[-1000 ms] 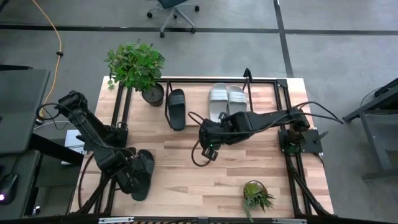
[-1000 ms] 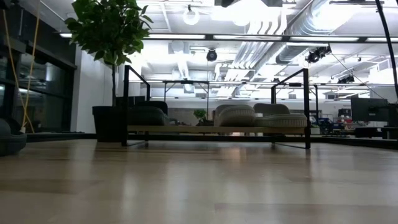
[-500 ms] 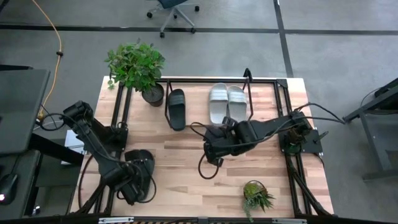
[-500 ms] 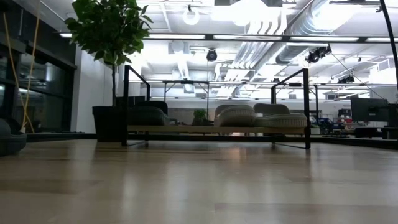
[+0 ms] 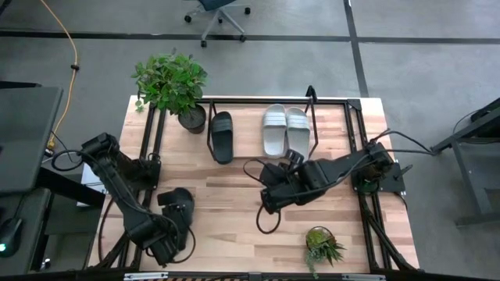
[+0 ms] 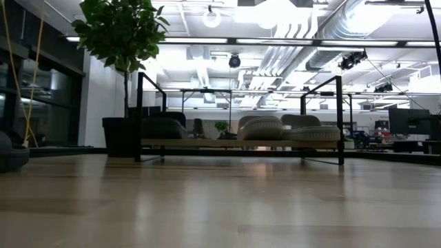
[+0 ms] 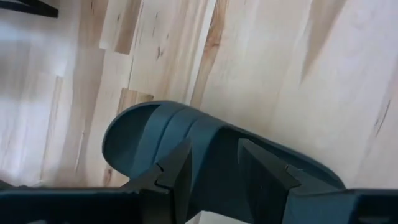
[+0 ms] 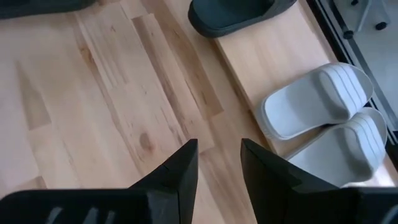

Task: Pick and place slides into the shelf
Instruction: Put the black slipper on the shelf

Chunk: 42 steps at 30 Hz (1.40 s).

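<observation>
A black slide (image 5: 182, 204) lies sole-down on the table near its left near corner. My left gripper (image 5: 172, 238) is partly closed above that slide's near part; in the left wrist view the gripper (image 7: 214, 163) stands over the wide strap (image 7: 205, 134). On the shelf (image 5: 250, 100) at the far edge rest another black slide (image 5: 222, 136) and two light grey slides (image 5: 285, 128), also seen in the low view (image 6: 262, 128). My right gripper (image 5: 269, 203) hangs open over bare table at the middle, and its wrist view (image 8: 217, 163) looks toward the shelf. My left gripper comes at the black slide's strap (image 7: 205, 134) from above with partly closed fingers. I cannot tell whether the fingertips touch it. The slide lies flat on the table.
A large potted plant (image 5: 172, 82) stands at the shelf's left end. A small potted plant (image 5: 320, 246) sits near the near edge on the right. Black frame rails (image 5: 358, 133) run along the table's sides. A cable loop (image 5: 262, 222) hangs from the right arm.
My right gripper has drawn back from the shelf toward the near edge, staying open. My left arm has moved toward the near edge over the black slide, and its gripper now covers the slide's near part. The slide has stayed where it was.
</observation>
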Each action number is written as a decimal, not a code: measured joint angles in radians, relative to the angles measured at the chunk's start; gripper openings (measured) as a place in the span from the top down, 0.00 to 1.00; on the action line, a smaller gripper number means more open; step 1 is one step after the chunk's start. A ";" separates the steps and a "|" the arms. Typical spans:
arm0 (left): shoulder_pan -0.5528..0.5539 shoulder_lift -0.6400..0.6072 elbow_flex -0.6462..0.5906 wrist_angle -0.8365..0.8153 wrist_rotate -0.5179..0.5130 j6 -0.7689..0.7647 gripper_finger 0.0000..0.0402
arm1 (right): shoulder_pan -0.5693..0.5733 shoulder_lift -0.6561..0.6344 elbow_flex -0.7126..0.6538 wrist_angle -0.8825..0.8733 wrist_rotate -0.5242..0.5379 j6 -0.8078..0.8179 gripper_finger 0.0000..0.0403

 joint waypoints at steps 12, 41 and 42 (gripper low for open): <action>-0.031 0.000 -0.003 0.035 0.088 -0.005 0.71 | 0.017 0.000 0.000 0.000 0.026 0.031 0.72; -0.129 0.035 -0.004 -0.046 -0.059 -0.091 0.71 | 0.016 0.000 0.000 0.012 0.094 0.031 0.72; -0.129 0.036 -0.004 -0.048 -0.060 -0.091 0.71 | 0.016 0.000 0.000 0.012 0.098 0.031 0.72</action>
